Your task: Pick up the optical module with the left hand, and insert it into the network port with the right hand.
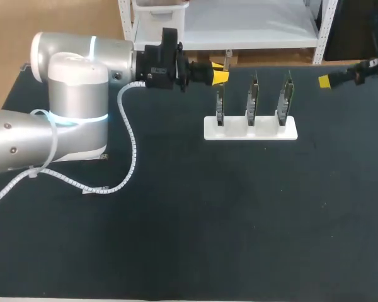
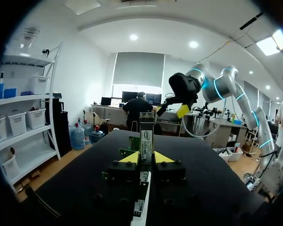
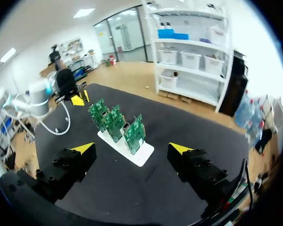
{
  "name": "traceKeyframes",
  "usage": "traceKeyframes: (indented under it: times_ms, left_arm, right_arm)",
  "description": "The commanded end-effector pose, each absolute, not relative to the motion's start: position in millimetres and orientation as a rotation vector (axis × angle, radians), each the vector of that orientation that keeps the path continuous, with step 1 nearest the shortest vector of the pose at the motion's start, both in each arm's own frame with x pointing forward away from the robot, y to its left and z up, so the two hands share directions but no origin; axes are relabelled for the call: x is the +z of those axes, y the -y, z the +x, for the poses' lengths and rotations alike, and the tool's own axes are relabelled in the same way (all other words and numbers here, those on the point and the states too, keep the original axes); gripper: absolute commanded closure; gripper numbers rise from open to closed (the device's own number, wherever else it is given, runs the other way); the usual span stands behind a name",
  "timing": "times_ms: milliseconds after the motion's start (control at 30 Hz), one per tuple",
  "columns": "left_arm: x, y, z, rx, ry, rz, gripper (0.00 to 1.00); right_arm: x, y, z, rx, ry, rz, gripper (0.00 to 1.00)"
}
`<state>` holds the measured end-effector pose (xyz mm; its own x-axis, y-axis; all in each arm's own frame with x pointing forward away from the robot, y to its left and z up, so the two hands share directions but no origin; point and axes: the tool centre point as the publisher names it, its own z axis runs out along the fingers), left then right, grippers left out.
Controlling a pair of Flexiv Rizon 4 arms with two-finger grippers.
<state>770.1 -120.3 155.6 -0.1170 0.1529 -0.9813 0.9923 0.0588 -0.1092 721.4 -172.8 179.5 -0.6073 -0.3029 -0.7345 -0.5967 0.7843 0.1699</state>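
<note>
Left gripper sits near the far edge of the table, just beside the nearest of three circuit boards upright in a white stand. Its fingers are clamped on the optical module, which stands upright between the yellow tips and pokes out ahead of them.

Right gripper has fingers wide apart, nothing between. It is well apart from the stand, by the table edge, with the stand ahead of it. Broad bare tabletop lies beyond the stand's other side.
</note>
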Motion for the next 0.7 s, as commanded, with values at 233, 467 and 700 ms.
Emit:
traceKeyframes:
  times_ms: [233,467,700]
  left_arm:
    - [155.0,120.9,771.2,-1.176,-1.432,1.23,1.0]
    - [155.0,120.9,771.2,-1.176,-1.432,1.23,1.0]
    - [155.0,120.9,771.2,-1.176,-1.432,1.23,1.0]
  right_arm:
    - [189.2,152.2,765.2,0.947,-2.03,-1.249,0.0]
    - [194.6,125.8,775.0,1.056,-1.907,-1.483,0.0]
    - [196.3,96.3,777.0,1.16,-1.785,-1.633,0.0]
